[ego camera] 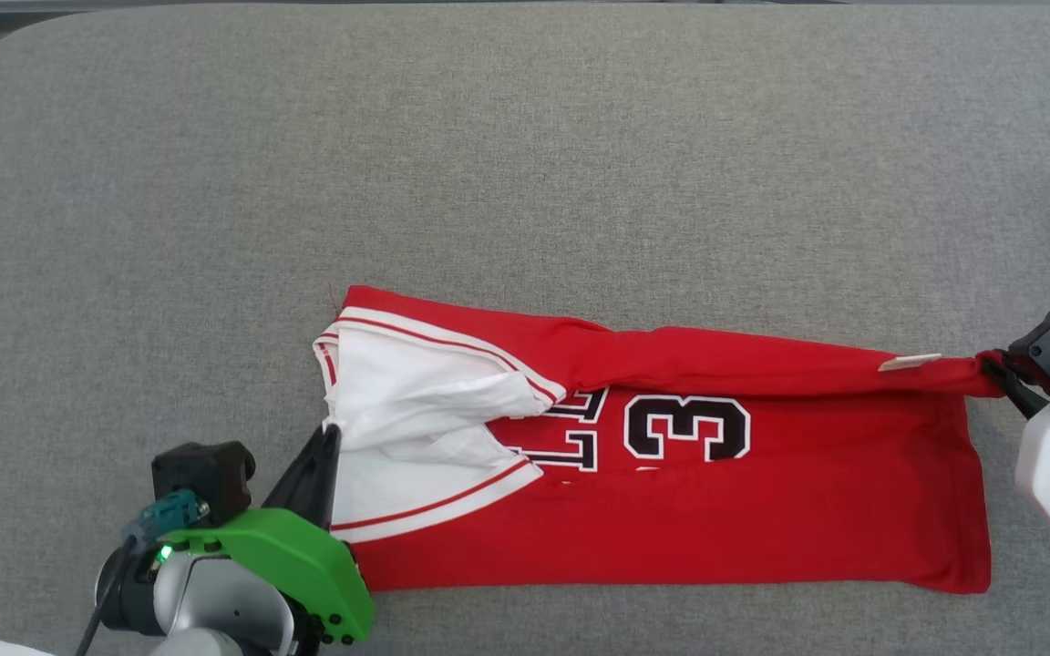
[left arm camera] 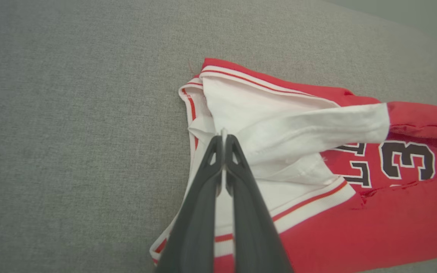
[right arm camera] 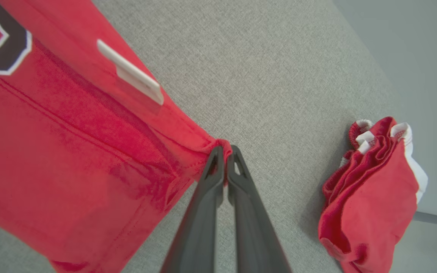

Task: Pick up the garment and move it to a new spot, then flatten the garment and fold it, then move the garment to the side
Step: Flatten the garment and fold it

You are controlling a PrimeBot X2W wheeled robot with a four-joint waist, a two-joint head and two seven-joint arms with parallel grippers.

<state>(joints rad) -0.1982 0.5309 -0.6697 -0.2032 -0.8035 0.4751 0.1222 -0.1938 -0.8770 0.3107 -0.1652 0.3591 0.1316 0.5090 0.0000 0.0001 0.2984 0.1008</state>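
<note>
Down low, the left tool (ego camera: 331, 435) is clamped on the white edge of the red jersey (ego camera: 762, 510). The right tool (ego camera: 992, 366) is clamped on its red corner. It lies stretched between them on the grey surface (ego camera: 525, 137), top edge folded over. Another red bundle (right arm camera: 370, 189) sits near the right tool.

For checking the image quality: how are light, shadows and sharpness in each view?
Head view: soft even light, no glare, jersey sharp. Left wrist view: left tool slightly blurred near the lens. Right wrist view: right tool likewise; soft shadow beside the red bundle.
</note>
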